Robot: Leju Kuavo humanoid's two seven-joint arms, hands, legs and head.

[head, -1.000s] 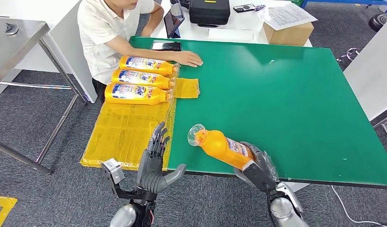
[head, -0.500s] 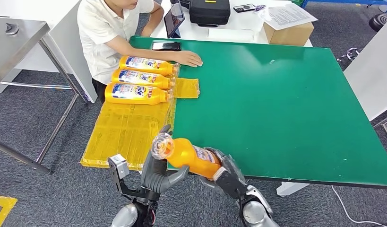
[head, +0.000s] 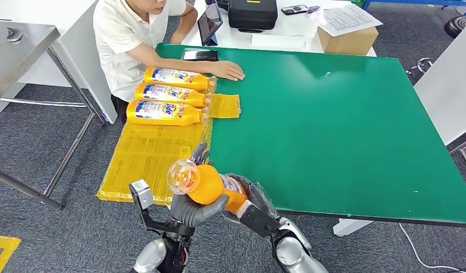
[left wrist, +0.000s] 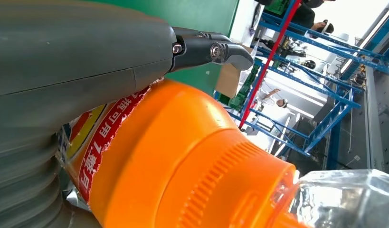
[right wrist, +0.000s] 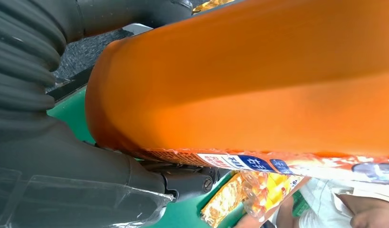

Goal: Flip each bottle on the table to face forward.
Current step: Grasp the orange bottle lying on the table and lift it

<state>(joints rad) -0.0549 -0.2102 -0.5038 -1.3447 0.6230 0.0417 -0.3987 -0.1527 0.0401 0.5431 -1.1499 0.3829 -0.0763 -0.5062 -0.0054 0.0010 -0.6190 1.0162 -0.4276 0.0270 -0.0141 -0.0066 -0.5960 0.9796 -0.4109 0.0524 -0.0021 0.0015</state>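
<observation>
A green-topped desk point(head: 333, 114) carries a yellow translucent plastic sheet point(head: 151, 159) along its left side. Three orange labelled plastic bottles point(head: 168, 94) lie side by side on the sheet's far end. A black phone point(head: 199, 55) lies at the far edge.

Grey carpet floor point(head: 60, 239), steel bench point(head: 20, 40)

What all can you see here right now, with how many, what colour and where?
orange plastic bottle with clear cap: one, held off the table's near edge
labelled orange bottles: three, lying side by side on the sheet's far end
yellow plastic sheet: one, left of the table
green table: one, centre
black phone: one, table's far corner
cardboard box: one, brown, white desk behind
black case: one, same desk
person in white shirt: one, far left, hand on table
left hand: grey, under bottle's neck
right hand: grey, grips bottle's base
</observation>
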